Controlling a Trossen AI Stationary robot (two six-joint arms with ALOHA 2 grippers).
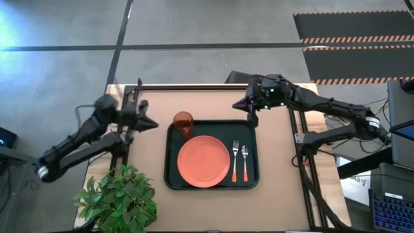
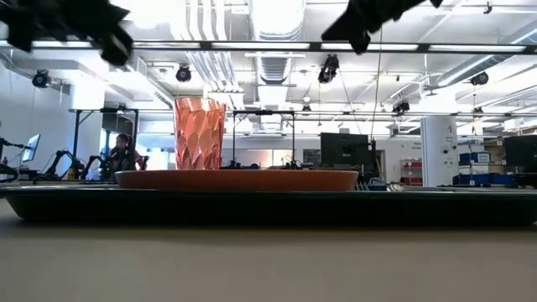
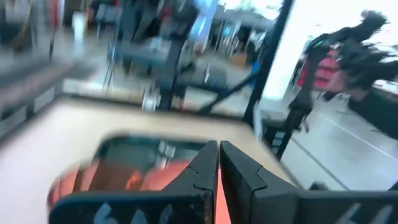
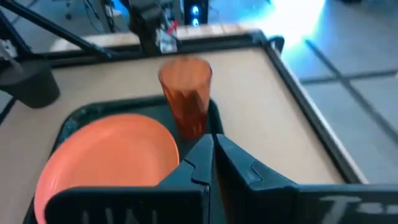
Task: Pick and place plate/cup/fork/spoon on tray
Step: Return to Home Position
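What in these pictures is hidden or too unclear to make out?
- Low view: the orange-handled silver fork and spoon lie hidden behind the round salmon-orange plate and the dark rectangular tray's rim; the translucent red-brown cup's base is hidden too.
- Right wrist view: neither utensil shows; the right end effector fills the foreground.
- Left wrist view: the left end effector covers much of the tray; the utensils cannot be picked out.
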